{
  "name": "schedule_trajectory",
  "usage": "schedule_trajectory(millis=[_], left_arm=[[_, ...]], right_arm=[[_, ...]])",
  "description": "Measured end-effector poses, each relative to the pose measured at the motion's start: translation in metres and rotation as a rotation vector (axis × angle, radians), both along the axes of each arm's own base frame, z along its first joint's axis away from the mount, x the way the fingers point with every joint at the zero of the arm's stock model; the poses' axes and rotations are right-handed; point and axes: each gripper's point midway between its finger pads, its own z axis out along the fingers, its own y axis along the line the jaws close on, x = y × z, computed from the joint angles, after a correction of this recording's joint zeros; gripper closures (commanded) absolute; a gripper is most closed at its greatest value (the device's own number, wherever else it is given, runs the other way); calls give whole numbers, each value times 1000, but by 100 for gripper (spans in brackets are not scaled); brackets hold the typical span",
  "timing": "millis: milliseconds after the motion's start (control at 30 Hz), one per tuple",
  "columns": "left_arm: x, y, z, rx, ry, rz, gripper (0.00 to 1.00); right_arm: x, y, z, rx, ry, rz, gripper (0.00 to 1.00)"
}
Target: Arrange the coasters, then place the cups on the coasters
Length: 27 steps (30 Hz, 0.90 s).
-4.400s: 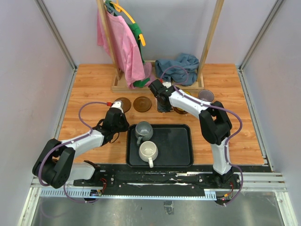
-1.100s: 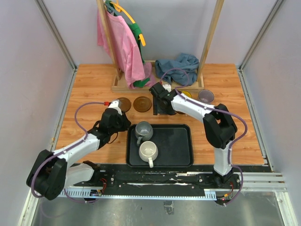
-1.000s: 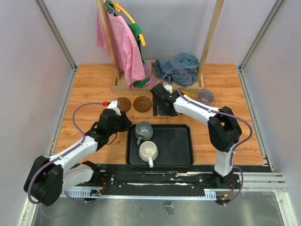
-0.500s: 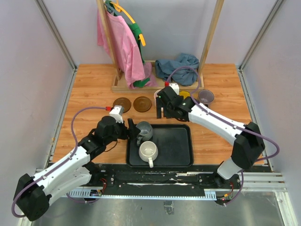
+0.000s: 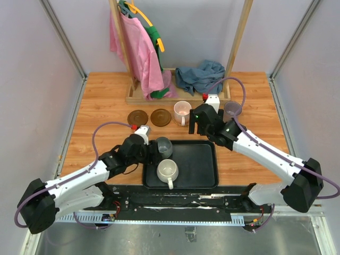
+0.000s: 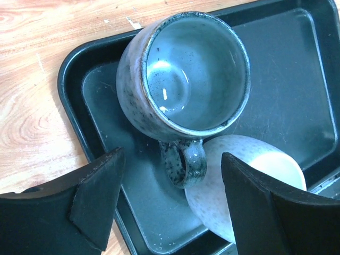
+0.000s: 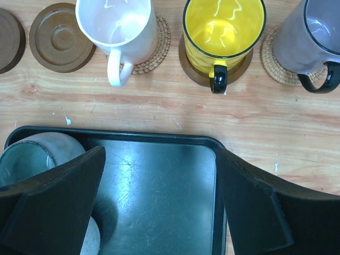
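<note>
1. The left gripper [image 6: 172,204] is held wide open over the left end of the black tray [image 6: 297,95], and nothing is gripped.
2. The dark grey mug [image 6: 186,79] is seen upright in the tray's far left corner. Its handle points into the gap between the open jaws and is touched by neither.
3. The white mug [image 6: 249,180] is stood just beside it, toward the tray's near left corner.
4. The right gripper [image 7: 159,207] is spread wide above the tray's far edge and is empty.
5. A row is laid on the wooden surface [image 5: 106,90] beyond the tray's far edge.
6. At the left of that row, the leftmost dark brown coaster [image 7: 8,40] and the second dark brown coaster [image 7: 61,36] are left bare.
7. Next, the pale pink mug [image 7: 118,24] is set on a tan woven coaster [image 7: 159,40].
8. The yellow mug [image 7: 224,24] is set on the third dark brown coaster [image 7: 194,74].
9. At the right, the lavender-grey mug [image 7: 313,37] is set on the other tan woven coaster [image 7: 273,66].
</note>
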Motion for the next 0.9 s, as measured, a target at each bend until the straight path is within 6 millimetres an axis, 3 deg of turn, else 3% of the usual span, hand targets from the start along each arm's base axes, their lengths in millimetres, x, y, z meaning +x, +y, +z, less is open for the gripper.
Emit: schedule_trajectory(millis=[500, 733, 900], left_arm=[[8, -8, -18, 89, 60, -10, 47], [6, -12, -24, 106, 82, -25, 49], [4, -11, -33, 129, 107, -29, 60]], right_arm=[[4, -4, 3, 2, -41, -18, 12], [5, -3, 3, 4, -44, -17, 12], [4, -4, -1, 0, -40, -16, 11]])
